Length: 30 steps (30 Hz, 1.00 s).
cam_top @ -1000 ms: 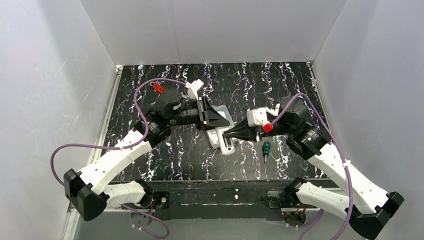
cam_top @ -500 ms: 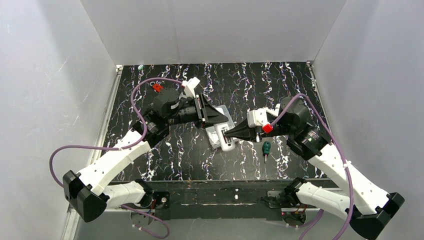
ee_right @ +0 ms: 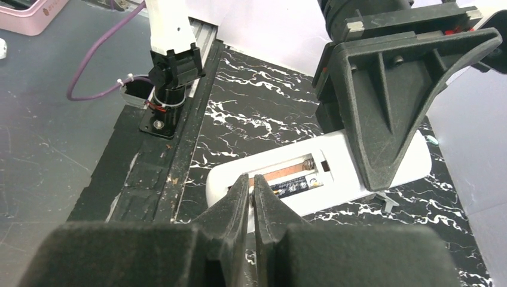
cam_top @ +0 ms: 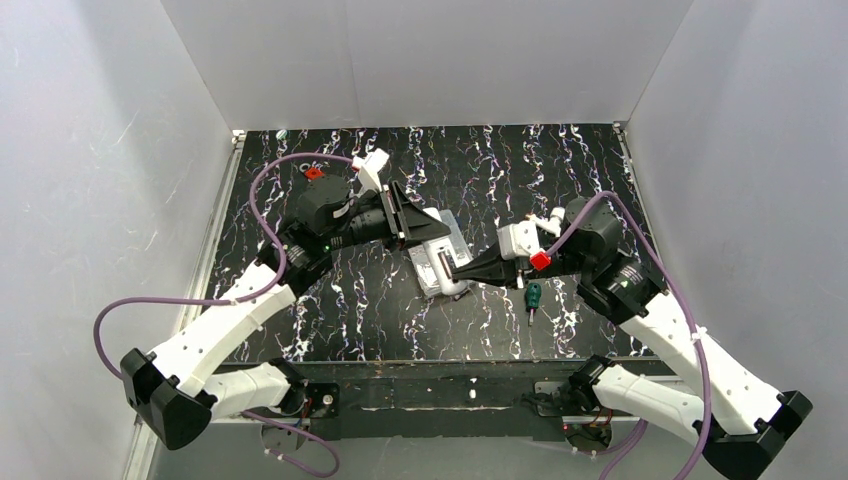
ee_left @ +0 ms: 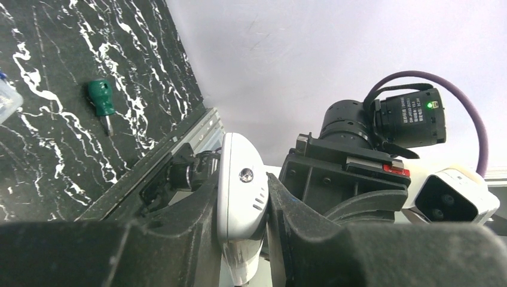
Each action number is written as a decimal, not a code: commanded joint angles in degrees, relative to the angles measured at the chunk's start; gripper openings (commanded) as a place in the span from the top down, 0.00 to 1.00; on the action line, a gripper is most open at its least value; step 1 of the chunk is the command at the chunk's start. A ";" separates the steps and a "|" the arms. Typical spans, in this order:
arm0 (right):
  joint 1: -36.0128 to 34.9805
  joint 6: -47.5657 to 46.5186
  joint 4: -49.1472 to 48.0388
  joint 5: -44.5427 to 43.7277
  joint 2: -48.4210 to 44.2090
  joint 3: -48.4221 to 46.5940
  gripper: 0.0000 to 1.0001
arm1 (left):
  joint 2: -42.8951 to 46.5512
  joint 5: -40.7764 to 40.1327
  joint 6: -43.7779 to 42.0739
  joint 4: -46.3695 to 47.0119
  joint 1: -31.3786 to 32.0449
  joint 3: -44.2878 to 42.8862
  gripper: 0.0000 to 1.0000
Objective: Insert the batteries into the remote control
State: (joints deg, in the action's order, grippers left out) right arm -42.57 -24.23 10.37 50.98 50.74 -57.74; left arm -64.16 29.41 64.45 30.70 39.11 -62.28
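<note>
The white remote control (cam_top: pixel 440 270) is held back side up above the black marbled table. Its battery bay is open in the right wrist view (ee_right: pixel 335 170). One dark battery (ee_right: pixel 296 186) sits in the nearer slot, and the farther slot shows bare copper and a spring. My left gripper (cam_top: pixel 430 238) is shut on the remote's far end, and the left wrist view shows its fingers clamping the white shell (ee_left: pixel 241 191). My right gripper (cam_top: pixel 460 272) is shut, with its tips (ee_right: pixel 252 182) at the near end of the battery bay, touching the battery's end.
A green-handled screwdriver (cam_top: pixel 533 296) lies just right of the remote, under my right wrist; it also shows in the left wrist view (ee_left: pixel 101 101). A clear plastic box (cam_top: pixel 455 230) sits behind the remote. A small grey piece (ee_right: pixel 385 203) lies beside the remote.
My left gripper has drawn back and left, swinging the remote's far end with it. My right gripper has stayed shut at the battery bay and shifted slightly right and toward the front.
</note>
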 commanded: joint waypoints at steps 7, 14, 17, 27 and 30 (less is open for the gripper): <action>-0.41 17.35 -20.78 -9.48 -8.12 7.59 0.72 | 5.91 -2.54 -13.76 -11.83 -0.51 0.89 1.00; -0.41 31.83 -13.63 -41.44 -9.53 10.31 0.55 | 7.66 -2.82 -15.57 -15.56 -0.51 1.96 1.00; -0.41 39.14 -6.24 -50.23 -8.92 12.15 0.56 | 8.08 -2.97 -16.69 -17.03 -0.49 1.59 1.00; -2.99 69.25 6.61 -58.34 -1.68 25.35 0.66 | 8.13 -2.70 -14.94 -16.18 -0.44 1.97 1.00; -5.37 72.79 7.01 -60.90 3.31 25.61 0.63 | 8.24 -2.54 -13.73 -14.86 -0.49 2.40 1.00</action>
State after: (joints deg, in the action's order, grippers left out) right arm -45.39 36.77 14.98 -4.64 49.56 -32.60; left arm -57.80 25.69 49.39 13.08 39.05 -60.40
